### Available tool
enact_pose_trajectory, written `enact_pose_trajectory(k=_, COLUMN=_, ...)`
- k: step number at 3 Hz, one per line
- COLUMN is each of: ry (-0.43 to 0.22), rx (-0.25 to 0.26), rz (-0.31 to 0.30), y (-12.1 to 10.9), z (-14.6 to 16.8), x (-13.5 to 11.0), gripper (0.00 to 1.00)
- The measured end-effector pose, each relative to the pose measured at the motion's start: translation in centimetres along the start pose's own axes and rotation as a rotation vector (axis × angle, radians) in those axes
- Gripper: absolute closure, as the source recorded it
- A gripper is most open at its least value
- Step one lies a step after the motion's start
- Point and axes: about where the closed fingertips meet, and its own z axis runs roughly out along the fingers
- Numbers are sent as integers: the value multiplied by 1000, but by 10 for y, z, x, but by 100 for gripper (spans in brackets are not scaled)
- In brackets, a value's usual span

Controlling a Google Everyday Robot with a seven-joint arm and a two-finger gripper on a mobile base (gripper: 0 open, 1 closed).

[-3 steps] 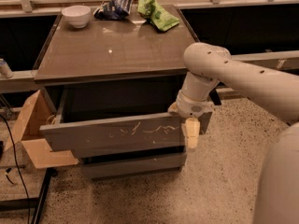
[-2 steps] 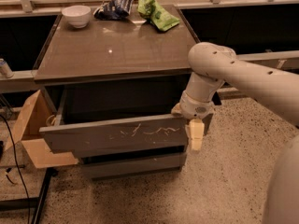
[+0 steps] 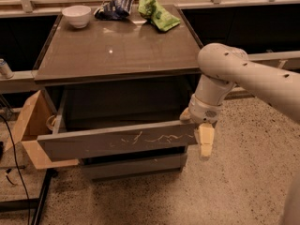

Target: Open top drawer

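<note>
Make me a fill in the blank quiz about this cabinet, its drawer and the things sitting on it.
The top drawer stands ____, not shut.
The gripper is at the ____ end of the drawer's front panel.
The bowl is ____ in colour.
The bowl, the blue bag and the green bag rest on the ____ of the cabinet.
Missing words: open; right; white; top.

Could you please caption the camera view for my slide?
Top drawer stands open; hand at the right end of its front panel.
</note>
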Motion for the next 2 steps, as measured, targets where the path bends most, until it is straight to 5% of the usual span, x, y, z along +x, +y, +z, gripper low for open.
enact_pose_trajectory(k=2, ry=6, rx=90, rz=-5, y=-19, z=-20, x=-2, gripper=0)
